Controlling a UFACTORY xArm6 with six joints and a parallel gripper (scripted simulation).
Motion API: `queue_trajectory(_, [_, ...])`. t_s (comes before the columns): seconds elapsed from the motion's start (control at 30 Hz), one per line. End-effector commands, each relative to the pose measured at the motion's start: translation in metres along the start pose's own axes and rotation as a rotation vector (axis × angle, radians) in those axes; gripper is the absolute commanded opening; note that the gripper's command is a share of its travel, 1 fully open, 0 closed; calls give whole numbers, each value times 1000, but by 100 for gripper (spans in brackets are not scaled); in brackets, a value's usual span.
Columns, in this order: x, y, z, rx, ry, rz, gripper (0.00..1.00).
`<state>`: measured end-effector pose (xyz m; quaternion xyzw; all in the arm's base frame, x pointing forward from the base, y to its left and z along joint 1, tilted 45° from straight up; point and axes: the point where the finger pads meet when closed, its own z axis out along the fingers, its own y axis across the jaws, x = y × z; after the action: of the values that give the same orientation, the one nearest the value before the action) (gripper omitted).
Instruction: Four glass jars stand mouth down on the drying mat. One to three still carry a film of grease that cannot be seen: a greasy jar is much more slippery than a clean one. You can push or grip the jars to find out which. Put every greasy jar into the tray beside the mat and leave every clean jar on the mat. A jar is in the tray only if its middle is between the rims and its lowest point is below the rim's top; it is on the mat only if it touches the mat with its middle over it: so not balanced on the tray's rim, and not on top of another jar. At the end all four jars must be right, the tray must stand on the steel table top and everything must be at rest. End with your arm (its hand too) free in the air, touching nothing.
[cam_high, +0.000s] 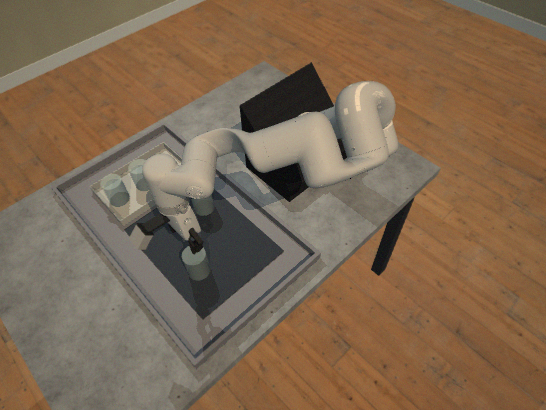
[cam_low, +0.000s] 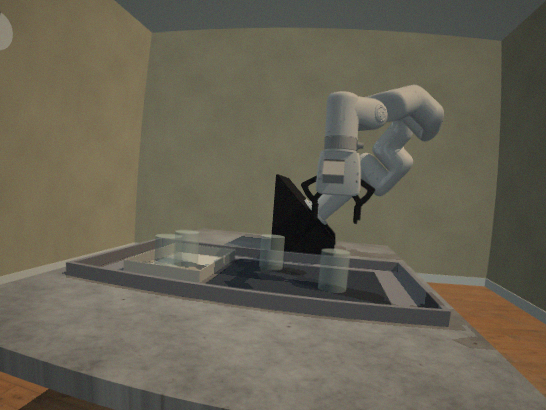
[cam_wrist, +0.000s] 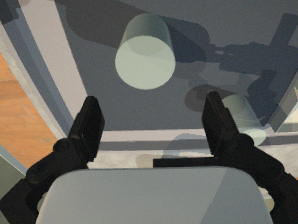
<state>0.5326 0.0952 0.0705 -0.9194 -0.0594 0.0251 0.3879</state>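
One jar (cam_high: 196, 267) (cam_low: 333, 272) (cam_wrist: 145, 62) stands upright on the dark mat (cam_high: 245, 250) (cam_low: 240, 277) (cam_wrist: 150, 112), near its right part in the exterior view. A second jar (cam_high: 203, 206) (cam_low: 272, 255) (cam_wrist: 245, 120) stands on the mat farther back, partly behind the arm in the top view. Two pale jars (cam_high: 116, 191) (cam_low: 187, 250) stand side by side in the cream tray (cam_high: 131, 220) (cam_low: 162, 270). My gripper (cam_high: 195, 242) (cam_low: 335, 219) (cam_wrist: 152, 107) is open and empty, fingers pointing down, well above the first jar. In the wrist view that jar lies beyond the fingertips, not between them.
A low grey border (cam_high: 300, 250) (cam_low: 250, 298) surrounds the mat and tray on the steel table top (cam_high: 45, 250) (cam_low: 200, 340). A black wedge-shaped block (cam_high: 280, 105) (cam_low: 295, 225) stands behind, at the arm's base.
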Motion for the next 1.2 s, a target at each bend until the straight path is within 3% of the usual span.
queue_trajectory(0.0, [0, -8, 10, -6, 10, 3, 100])
queue_trajectory(0.23, [0, -8, 53, -6, 10, 3, 100])
queue_trajectory(0.57, [0, -8, 53, -6, 10, 3, 100])
queue_trajectory(1.17, [1, -7, 85, -6, 10, 3, 100])
